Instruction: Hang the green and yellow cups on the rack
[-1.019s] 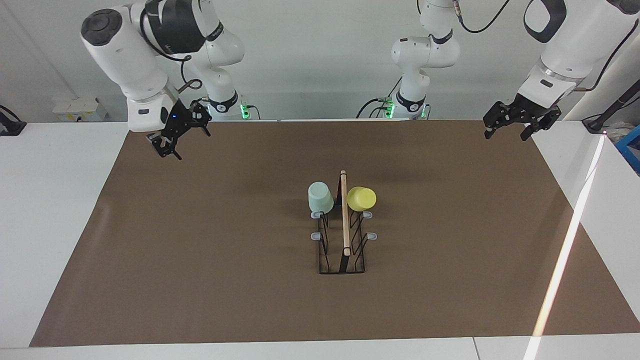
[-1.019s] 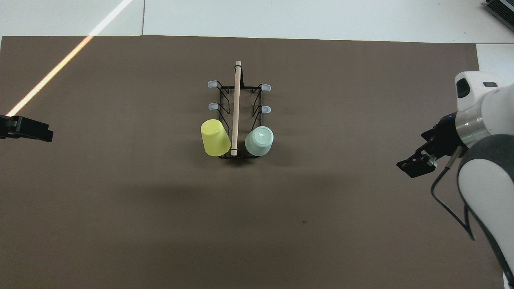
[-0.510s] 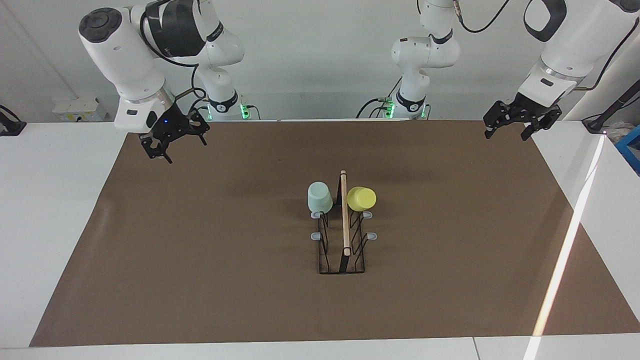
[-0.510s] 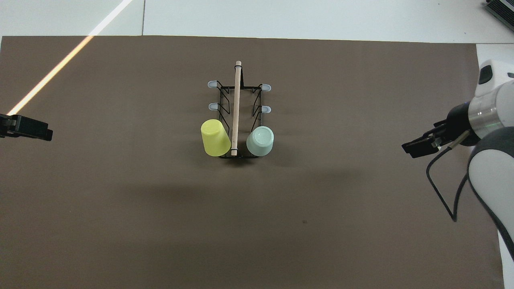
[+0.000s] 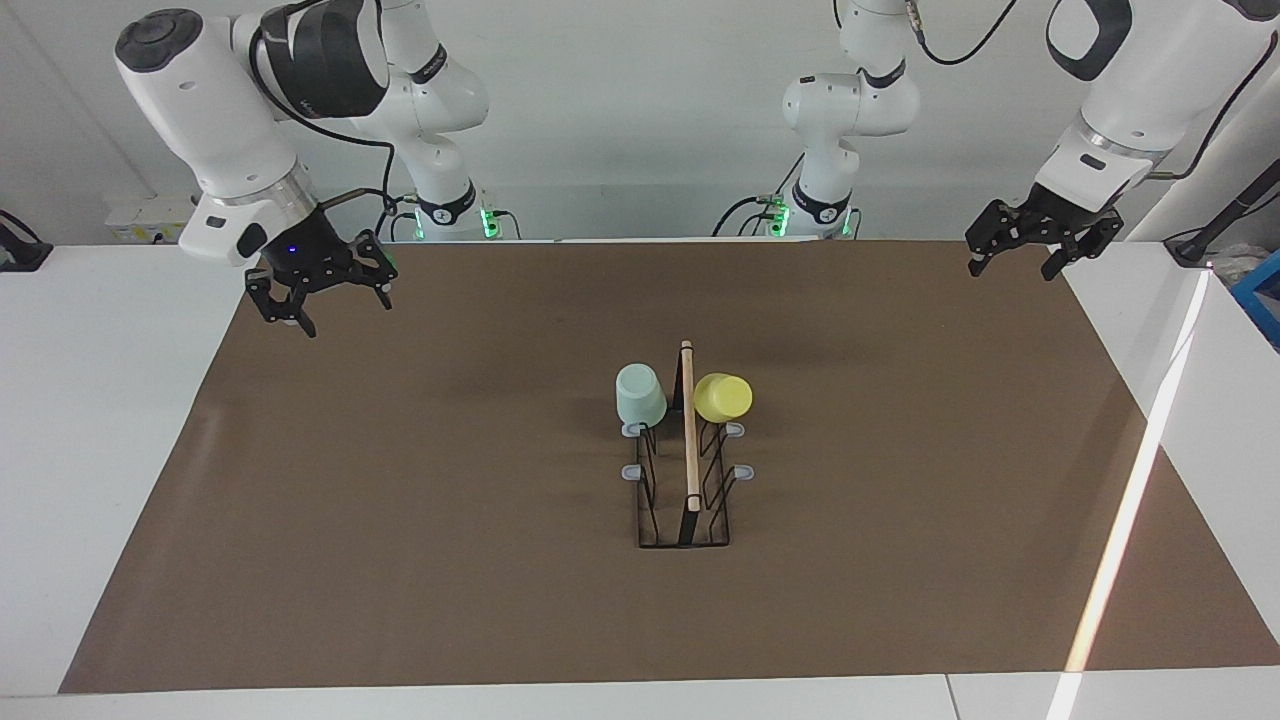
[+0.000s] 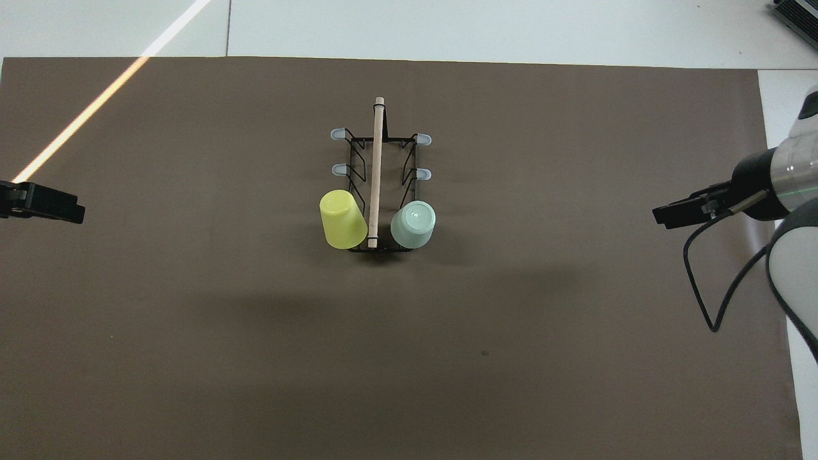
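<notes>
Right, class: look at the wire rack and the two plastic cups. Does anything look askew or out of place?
Only slightly. The bright yellow plastic cup hangs tilted outward on the black wire rack with the wooden rod handle, while the pale mint green plastic cup sits nearly upright, upside down. Nothing is spilled or fallen.

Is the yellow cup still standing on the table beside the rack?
No, the yellow cup hangs on the rack, across the rod from the green cup.

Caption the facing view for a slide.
Green cup and yellow cup hang on the wire rack; both arms' open tools wait over the mat's side edges.
</notes>
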Motion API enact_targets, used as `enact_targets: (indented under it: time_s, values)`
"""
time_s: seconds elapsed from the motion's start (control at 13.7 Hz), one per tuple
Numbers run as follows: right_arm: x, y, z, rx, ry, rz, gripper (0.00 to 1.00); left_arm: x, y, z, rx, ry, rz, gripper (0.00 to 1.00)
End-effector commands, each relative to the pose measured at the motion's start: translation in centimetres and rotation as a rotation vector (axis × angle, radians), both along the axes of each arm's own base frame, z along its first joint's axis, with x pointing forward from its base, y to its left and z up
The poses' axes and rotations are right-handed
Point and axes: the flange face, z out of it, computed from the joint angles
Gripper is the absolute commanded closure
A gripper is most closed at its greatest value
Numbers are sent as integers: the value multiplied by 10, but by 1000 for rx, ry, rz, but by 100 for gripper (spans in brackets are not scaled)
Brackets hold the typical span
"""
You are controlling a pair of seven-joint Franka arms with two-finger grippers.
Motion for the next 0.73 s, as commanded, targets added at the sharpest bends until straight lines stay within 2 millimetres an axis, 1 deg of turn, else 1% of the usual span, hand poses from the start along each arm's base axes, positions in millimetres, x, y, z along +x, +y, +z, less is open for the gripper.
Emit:
enact_targets:
  time_s: [0.0, 0.15, 0.29, 0.44, 0.51, 0.66]
  values:
    - [3, -10, 2, -57, 28, -52, 0, 1, -1, 3, 3, 3, -9, 0]
    - [1, -6, 4, -66, 50, -56, 0, 1, -2, 1, 3, 2, -11, 0]
    - [-3, -6, 3, -65, 78, -107, 0, 1, -2, 1, 3, 2, -12, 0]
    - [-1, -4, 7, -68, 73, -114, 0, 1, -2, 1, 3, 0, -14, 0]
    - [0, -7, 9, -74, 68, -119, 0, 1, -2, 1, 3, 0, -14, 0]
    - [0, -4, 8, -81, 76, -113, 0, 1, -2, 1, 3, 0, -14, 0]
